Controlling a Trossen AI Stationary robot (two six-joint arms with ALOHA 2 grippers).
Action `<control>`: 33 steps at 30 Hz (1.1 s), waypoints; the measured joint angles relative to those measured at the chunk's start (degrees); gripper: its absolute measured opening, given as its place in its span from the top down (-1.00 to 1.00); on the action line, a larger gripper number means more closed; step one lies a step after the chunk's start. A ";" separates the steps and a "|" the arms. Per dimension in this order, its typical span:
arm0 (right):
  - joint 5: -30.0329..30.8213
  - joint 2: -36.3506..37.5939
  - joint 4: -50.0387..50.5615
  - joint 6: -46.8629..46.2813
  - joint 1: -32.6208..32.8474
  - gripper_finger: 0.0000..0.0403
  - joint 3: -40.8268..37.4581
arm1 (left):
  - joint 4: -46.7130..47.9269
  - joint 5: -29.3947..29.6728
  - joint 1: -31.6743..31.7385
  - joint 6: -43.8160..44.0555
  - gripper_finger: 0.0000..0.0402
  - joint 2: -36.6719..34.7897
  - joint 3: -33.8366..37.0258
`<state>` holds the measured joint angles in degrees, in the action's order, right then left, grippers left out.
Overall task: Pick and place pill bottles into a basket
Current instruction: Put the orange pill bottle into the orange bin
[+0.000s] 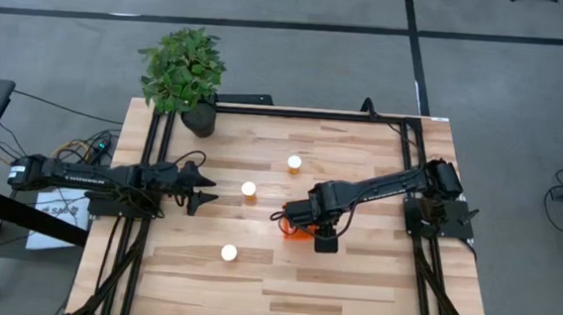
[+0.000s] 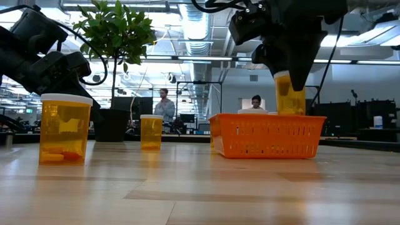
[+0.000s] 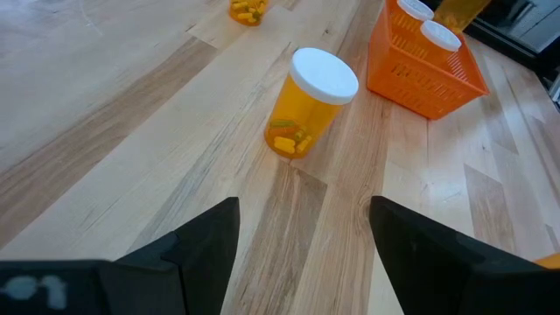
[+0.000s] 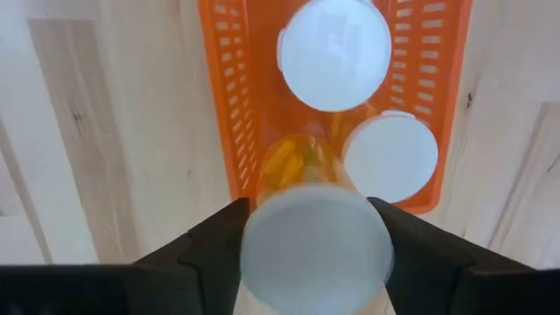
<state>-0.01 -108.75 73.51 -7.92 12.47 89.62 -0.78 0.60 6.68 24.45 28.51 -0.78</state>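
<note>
The wooden table is carrying everything, with a potted plant standing at its far left corner. The right arm is reaching in over the orange basket, which is sitting right of the table's centre. The left arm is waiting over the table's left side, its left gripper hanging with both fingers spread apart and nothing between them, pointing toward a loose bottle just ahead.

The right gripper is hovering above the basket's near end, its two fingers pressing against either side of a pill bottle at the white cap, holding it upright over the basket. In the low view that held bottle is hanging with its base just inside the basket's rim. Two more capped bottles are standing inside the basket beyond it.

Three bottles are standing apart on the bare table: one far, one central, one near.
</note>
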 joint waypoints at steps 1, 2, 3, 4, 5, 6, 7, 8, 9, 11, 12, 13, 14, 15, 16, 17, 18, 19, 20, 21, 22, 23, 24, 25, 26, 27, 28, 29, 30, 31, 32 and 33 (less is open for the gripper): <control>-0.02 0.00 -0.31 0.00 0.03 -0.11 0.00 | 0.00 0.00 0.00 0.00 -0.22 0.00 0.00; 0.00 0.00 -0.47 0.00 0.17 -0.12 0.00 | 0.00 0.00 0.00 0.00 -0.22 0.00 0.00; 0.00 0.00 -0.44 0.00 0.25 -0.10 0.00 | 0.00 0.02 0.00 0.00 -0.22 -0.02 0.00; 0.02 0.00 -0.45 0.00 0.24 -0.08 0.00 | 0.00 0.01 -0.02 0.00 -0.22 -0.01 0.00; 0.00 0.00 -0.45 0.00 0.24 -0.05 0.00 | 0.00 0.00 -0.02 0.00 -0.22 0.00 0.00; 0.01 0.00 -0.44 0.01 0.24 -0.02 0.00 | 0.00 0.00 -0.02 0.01 -0.22 -0.02 0.00; 0.00 0.00 -0.45 0.21 0.24 0.00 0.00 | 0.00 0.00 -0.01 0.00 -0.22 -0.01 0.00; 0.01 0.00 -0.45 0.32 0.24 0.03 0.00 | 0.00 0.00 -0.02 0.00 -0.22 -0.02 0.00; 0.02 0.00 -0.45 0.36 0.24 0.04 0.00 | 0.00 0.00 -0.01 0.00 -0.22 -0.01 0.00; 0.00 0.00 -0.45 0.39 0.24 0.04 0.00 | 0.00 0.00 -0.02 0.00 -0.22 0.00 0.00; 0.02 0.00 -0.45 0.40 0.24 0.02 0.00 | 0.00 0.00 -0.02 0.00 -0.22 0.00 0.00; 0.04 0.00 -0.46 0.42 0.24 -0.01 0.00 | 0.00 0.02 -0.02 0.00 -0.22 0.00 0.00; 0.02 0.00 -0.49 0.42 0.24 -0.05 0.00 | 0.00 0.01 -0.02 0.00 -0.22 -0.02 0.00; 0.02 0.00 -0.50 0.41 0.24 -0.09 0.00 | 0.00 0.00 0.00 0.00 -0.22 -0.01 0.01; 0.02 0.00 -0.55 0.42 0.24 -0.12 0.00 | 0.00 0.01 -0.01 0.00 -0.22 0.00 0.00; 0.02 0.00 -0.66 0.42 0.24 -0.13 0.00 | 0.00 0.00 -0.02 0.00 -0.22 -0.01 0.00; 0.02 0.00 -0.76 0.42 0.24 -0.14 0.00 | 0.00 0.00 -0.01 0.00 -0.22 -0.02 0.00; 0.02 0.00 -0.75 0.42 0.24 -0.14 0.00 | 0.00 0.02 -0.01 0.02 -0.22 -0.01 0.00; 0.02 0.00 -0.74 0.42 0.24 -0.13 0.00 | 0.00 0.00 -0.02 0.00 -0.22 -0.01 0.00; 0.02 0.00 -0.76 0.46 0.24 -0.11 0.00 | 0.00 0.00 -0.01 0.01 -0.22 -0.01 0.00; 0.02 0.00 -0.76 0.55 0.24 -0.09 0.00 | 0.00 0.00 -0.02 0.00 -0.22 0.00 0.00; 0.02 0.00 -0.78 0.72 0.24 -0.07 0.00 | 0.00 0.00 -0.02 0.01 -0.22 0.00 0.00; 0.02 0.00 -0.80 0.83 0.24 -0.05 0.00 | 0.00 0.00 -0.02 0.00 -0.22 0.00 0.00; 0.00 0.00 -0.80 0.90 0.24 -0.03 0.00 | 0.00 0.00 -0.02 0.00 -0.22 -0.01 0.00; 0.00 0.00 -0.82 0.90 0.24 -0.03 0.00 | 0.00 0.01 -0.01 0.00 -0.22 0.00 0.00; -0.01 0.00 -0.82 0.90 0.24 -0.02 0.00 | 0.00 0.00 -0.01 0.00 -0.22 -0.01 0.00; -0.04 0.00 -0.82 0.92 0.24 -0.02 0.00 | 0.00 0.00 -0.01 0.00 -0.22 0.00 0.00; -0.05 0.00 -0.85 0.92 0.24 -0.03 0.00 | 0.00 0.00 -0.02 0.00 -0.22 -0.02 0.00; -0.09 0.00 -0.89 0.92 0.24 -0.05 0.00 | 0.00 0.00 -0.02 0.00 -0.22 -0.02 0.00; -0.09 0.00 -0.89 0.90 0.24 -0.07 0.00 | 0.00 0.00 -0.02 0.00 -0.22 -0.02 0.00; -0.09 0.00 -0.91 0.90 0.24 -0.10 0.00 | 0.00 0.02 0.00 0.00 -0.22 0.00 0.00; -0.09 0.00 -0.89 0.90 0.24 -0.12 0.00 | 0.00 0.00 0.00 0.00 -0.22 -0.02 0.00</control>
<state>-0.10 -108.75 72.62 -7.03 12.71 89.62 -0.78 0.60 6.67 24.45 28.49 -0.78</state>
